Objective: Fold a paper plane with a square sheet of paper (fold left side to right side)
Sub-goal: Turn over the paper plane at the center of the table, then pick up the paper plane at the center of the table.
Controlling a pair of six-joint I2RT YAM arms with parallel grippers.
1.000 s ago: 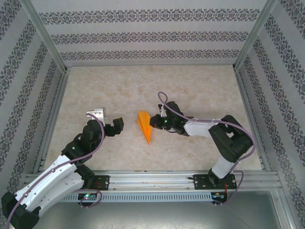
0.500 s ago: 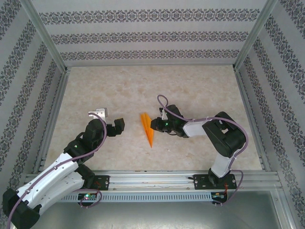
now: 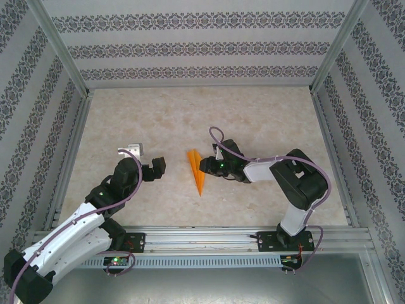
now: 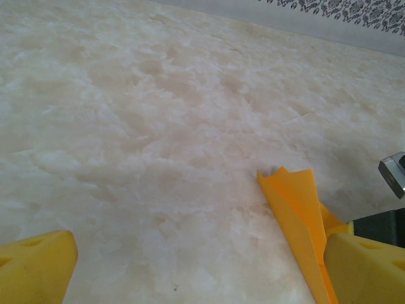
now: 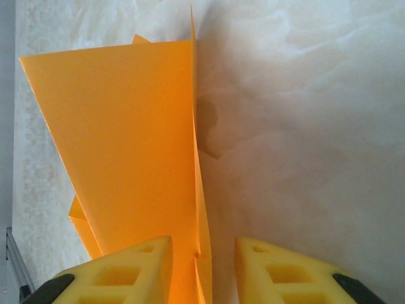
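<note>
The bright orange paper point(image 3: 197, 170) is folded into a narrow pointed shape at the table's middle, tip toward the near edge. Its right half stands up as a flap point(image 5: 126, 139). My right gripper point(image 3: 204, 166) sits against the paper's right side. Its yellow fingers point(image 5: 133, 266) straddle the flap's upright edge with a gap on each side, so that gripper point(image 5: 202, 250) is open. My left gripper point(image 3: 158, 167) hovers a short way left of the paper, open and holding nothing point(image 4: 199, 253). The paper's blunt end point(image 4: 296, 209) shows beside its right finger point(image 4: 361, 266).
The marble-patterned tabletop point(image 3: 139, 120) is bare to the left of and behind the paper. Patterned walls with aluminium posts point(image 3: 60, 54) enclose the space on three sides. A metal rail point(image 3: 202, 237) runs along the near edge.
The paper looked wider a second ago; its right part has been lowered, so it now looks narrow from above. My right gripper moved down with it. The left gripper barely moved.
</note>
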